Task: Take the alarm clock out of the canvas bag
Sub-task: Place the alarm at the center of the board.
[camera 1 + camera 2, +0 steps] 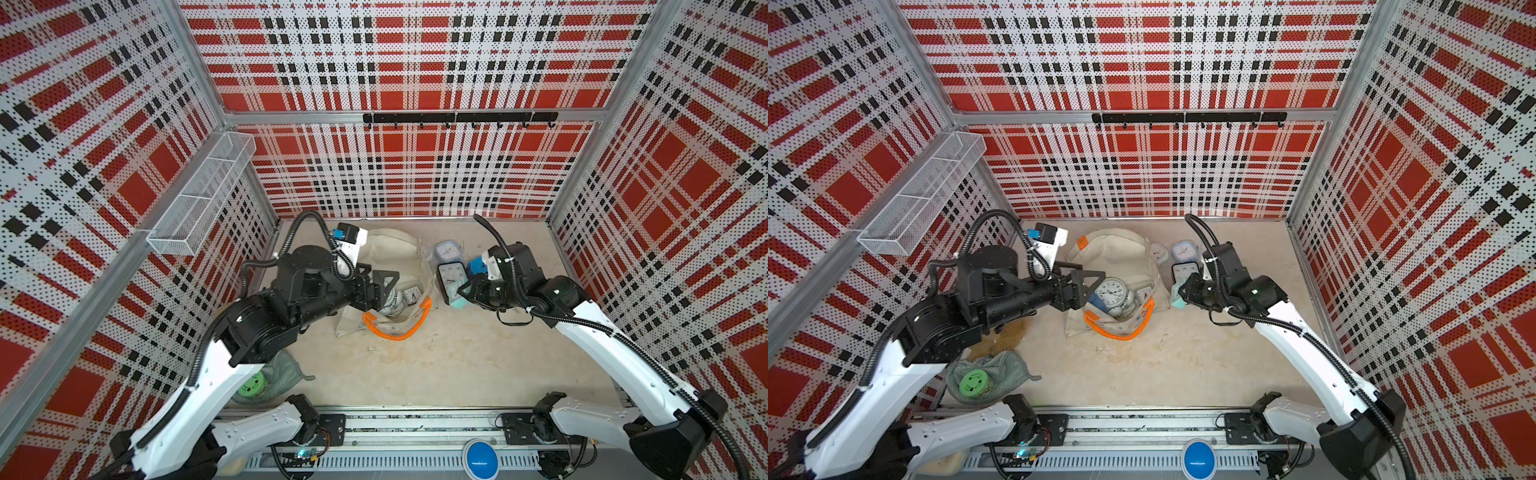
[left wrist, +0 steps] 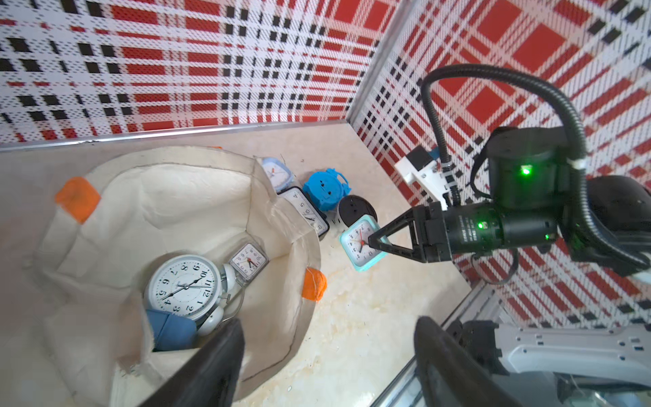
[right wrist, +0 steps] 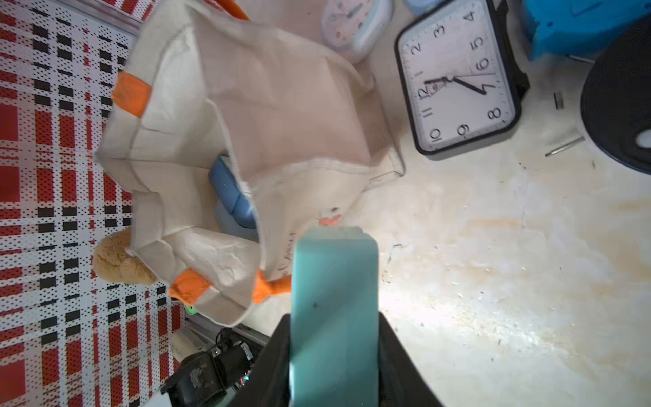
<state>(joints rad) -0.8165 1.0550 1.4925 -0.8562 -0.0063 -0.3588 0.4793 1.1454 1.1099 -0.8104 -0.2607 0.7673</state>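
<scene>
Alarm clock [image 2: 354,243] held just outside canvas bag [image 2: 197,197] rim, bare tabletop [image 2: 370,317] alongside.

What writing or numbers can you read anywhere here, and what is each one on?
"1" through "12": dial of the big round white clock in the canvas bag.
"2 3 4 5 6" and "8 9 10 11 12": dial of the black-framed clock.
Dark handwriting on the bag's outside: blurred, unreadable.
Dials of the small clear clock and teal clock: too small.

Stained beige tabletop [image 1: 1163,374] under canvas bag [image 1: 1121,255], black-framed clock [image 1: 1183,272] just beside, green cloth [image 1: 1011,365] apart.
</scene>
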